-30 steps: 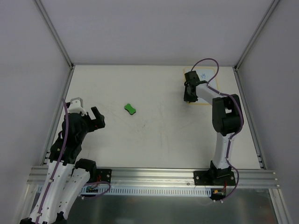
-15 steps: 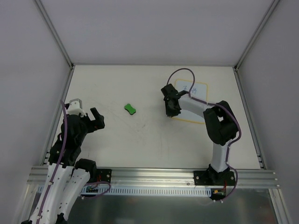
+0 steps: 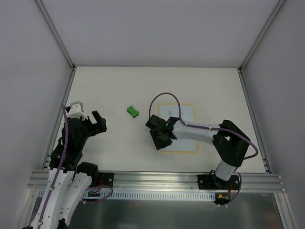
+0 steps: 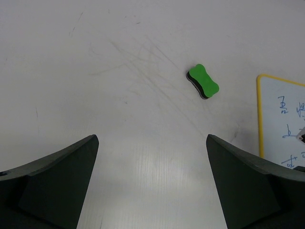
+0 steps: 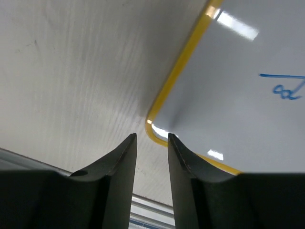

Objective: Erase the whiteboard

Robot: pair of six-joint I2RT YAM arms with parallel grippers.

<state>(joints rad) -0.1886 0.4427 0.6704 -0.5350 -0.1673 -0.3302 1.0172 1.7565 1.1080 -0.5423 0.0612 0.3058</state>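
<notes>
Your right gripper (image 5: 151, 137) has its fingers narrowly parted at the corner of the whiteboard (image 5: 238, 95), and your left gripper (image 4: 152, 143) hangs wide open.

The left arm (image 3: 71, 138) sits folded near its base with the left fingers (image 4: 57, 181) spread wide, while the right arm (image 3: 200, 133) reaches low and leftward, the right fingers (image 5: 114, 176) angled downward, a slim gap between them.

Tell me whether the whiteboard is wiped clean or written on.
Written on. The small white rectangular board with the yellow rim bears blue handwritten marks, plain in both wrist views.
</notes>
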